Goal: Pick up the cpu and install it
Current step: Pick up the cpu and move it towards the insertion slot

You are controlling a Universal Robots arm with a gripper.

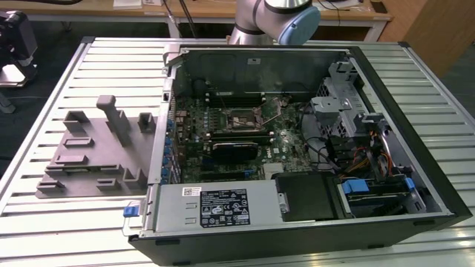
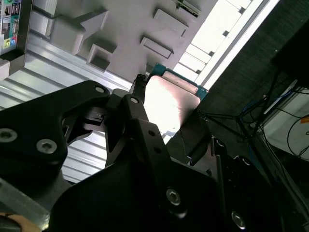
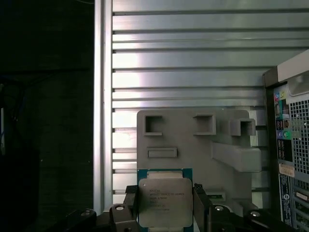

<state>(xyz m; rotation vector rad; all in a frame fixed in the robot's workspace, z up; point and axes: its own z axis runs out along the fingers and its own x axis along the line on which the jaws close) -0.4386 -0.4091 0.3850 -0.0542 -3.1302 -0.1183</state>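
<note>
The cpu (image 3: pixel 164 202), a flat square chip with a silver-grey top and a green rim, sits between the black fingers (image 3: pixel 201 205) of my gripper (image 3: pixel 165 212), which is shut on its two opposite edges. In the second wrist view the cpu (image 2: pixel 169 99) shines bright between the same fingers (image 2: pixel 137 113). It hangs high above the grey moulded fixture (image 3: pixel 193 140) on the slatted metal table (image 3: pixel 183 58). The square black-framed socket (image 1: pixel 243 119) on the motherboard stands open inside the computer case (image 1: pixel 415 161), with nothing in it.
The grey fixture (image 1: pixel 93 150) with upright pegs lies at the exterior view's left of the case. Inside the case are a black card in a slot (image 1: pixel 236 150), a power supply (image 1: pixel 215 206), drive cages (image 1: pixel 337 105) and cables (image 1: pixel 356 156). The arm (image 1: pixel 278 16) rises behind the case.
</note>
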